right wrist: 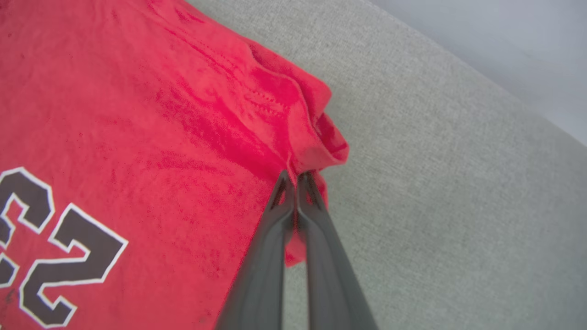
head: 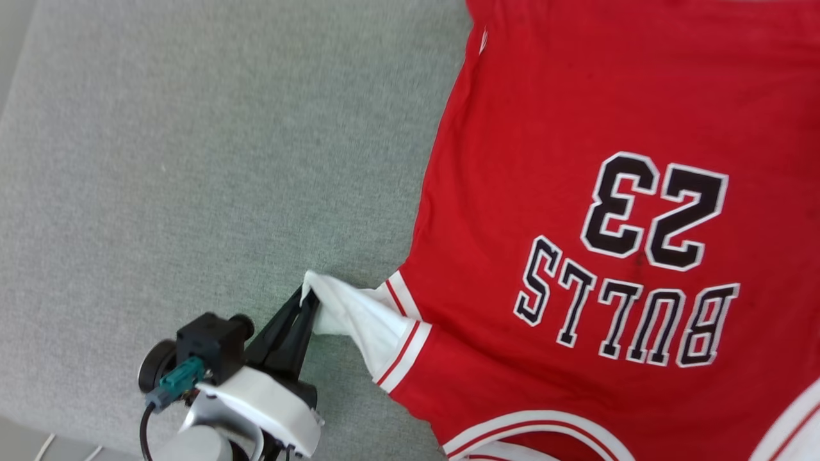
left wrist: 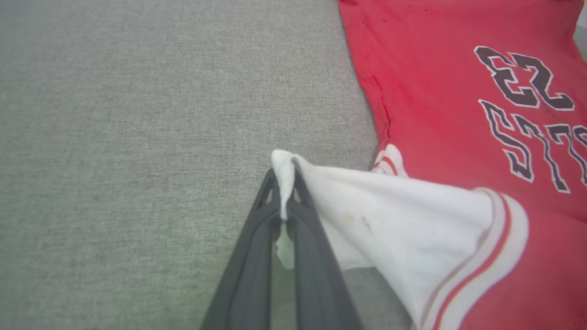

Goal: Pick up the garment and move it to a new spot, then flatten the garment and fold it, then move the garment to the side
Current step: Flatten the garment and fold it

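The garment (head: 576, 192), a red jersey with black-and-white "23" and "BULLS" print, lies spread over the right of a grey fabric surface (head: 192, 160). Its white sleeve (head: 359, 317) with red-and-white striped trim is pulled out to the left. My left gripper (head: 309, 296) is shut on the tip of that sleeve; the left wrist view shows the white cloth (left wrist: 412, 229) pinched between the dark fingers (left wrist: 257, 256) of my left gripper (left wrist: 283, 176). In the right wrist view my right gripper (right wrist: 296, 176) is shut on a bunched red edge of the garment (right wrist: 137, 114) beside the bare grey surface (right wrist: 458, 206).
The grey surface stretches bare to the left of the jersey. Its front-left edge (head: 38, 426) shows at the lower left of the head view. A pale wall or floor (right wrist: 504, 41) lies beyond the surface's edge in the right wrist view.
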